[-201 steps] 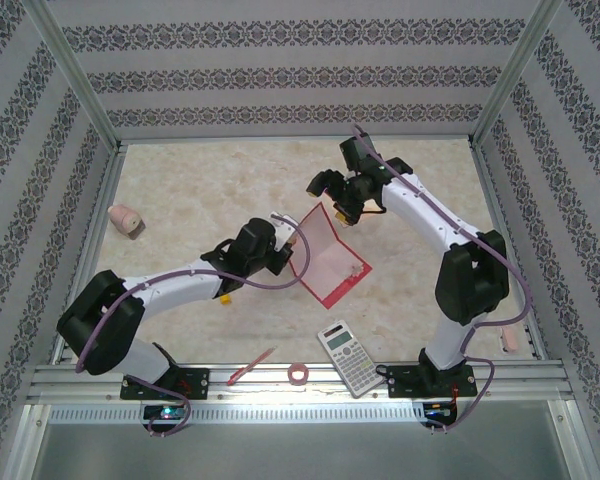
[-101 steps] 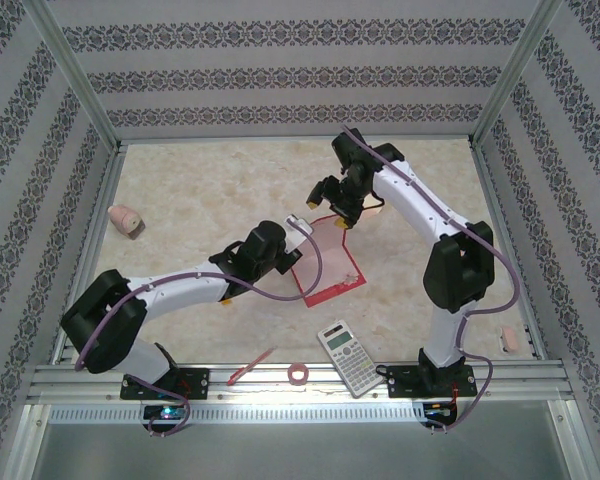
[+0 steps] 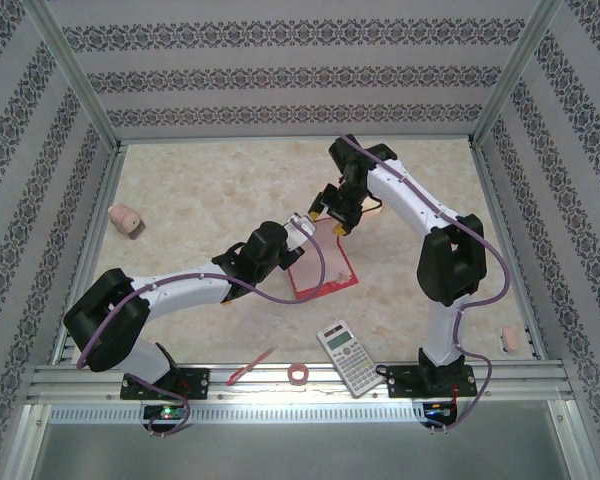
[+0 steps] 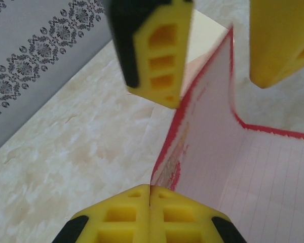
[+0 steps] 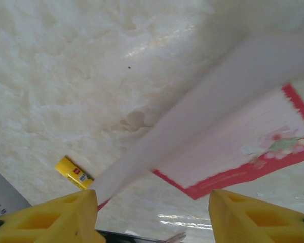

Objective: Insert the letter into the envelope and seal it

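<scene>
The letter (image 3: 323, 262), pink with a red border, stands half curled up off the table. My left gripper (image 3: 302, 226) is shut on its left edge; in the left wrist view the fingertips (image 4: 150, 201) meet on the red-bordered edge of the letter (image 4: 207, 152). My right gripper (image 3: 334, 222) hangs open at the raised far edge. Its yellow fingers (image 4: 159, 55) stand on either side of that edge. In the right wrist view the letter's white back (image 5: 192, 131) runs between the open gripper (image 5: 152, 217), close to the left finger. A cream and peach corner, apparently the envelope (image 4: 201, 38), peeks out behind the letter.
A calculator (image 3: 347, 357), a pink tape roll (image 3: 299, 374) and a thin red tool (image 3: 250, 367) lie near the front rail. A pink object (image 3: 126, 220) sits at far left, another (image 3: 512, 338) at far right. A small yellow item (image 5: 73, 173) lies beside the left arm.
My right gripper has moved toward the front rail and down onto the letter's raised edge, its jaws narrowing. My left gripper has shifted right, and the letter has folded up steeper.
</scene>
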Tool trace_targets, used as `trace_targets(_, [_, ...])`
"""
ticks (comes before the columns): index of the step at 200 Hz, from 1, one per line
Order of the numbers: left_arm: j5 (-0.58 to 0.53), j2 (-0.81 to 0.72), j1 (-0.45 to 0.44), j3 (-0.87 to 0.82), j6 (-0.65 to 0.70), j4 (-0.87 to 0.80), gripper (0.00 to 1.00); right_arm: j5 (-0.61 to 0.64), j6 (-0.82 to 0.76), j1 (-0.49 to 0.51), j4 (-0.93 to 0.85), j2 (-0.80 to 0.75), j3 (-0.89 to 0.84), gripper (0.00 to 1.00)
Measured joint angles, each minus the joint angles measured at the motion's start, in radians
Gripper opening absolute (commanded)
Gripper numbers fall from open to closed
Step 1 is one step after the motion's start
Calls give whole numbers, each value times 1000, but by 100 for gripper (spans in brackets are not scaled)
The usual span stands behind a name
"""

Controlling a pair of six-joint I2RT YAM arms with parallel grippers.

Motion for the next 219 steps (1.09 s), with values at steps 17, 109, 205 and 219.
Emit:
trace_targets(17, [-3, 0, -1, -1, 2, 4, 0, 0, 11, -5, 1, 1, -11, 52])
trace_targets(109, [-15, 0, -20, -19, -1, 23, 0, 32, 27, -40, 20, 24, 31, 62])
trace_targets(205, [-22, -1, -32, -19, -12, 25, 0, 39, 28, -42, 38, 66, 44, 41])
trace_targets(219, [-23, -1, -32, -19, -18, 25, 0, 39, 28, -42, 42, 66, 44, 29])
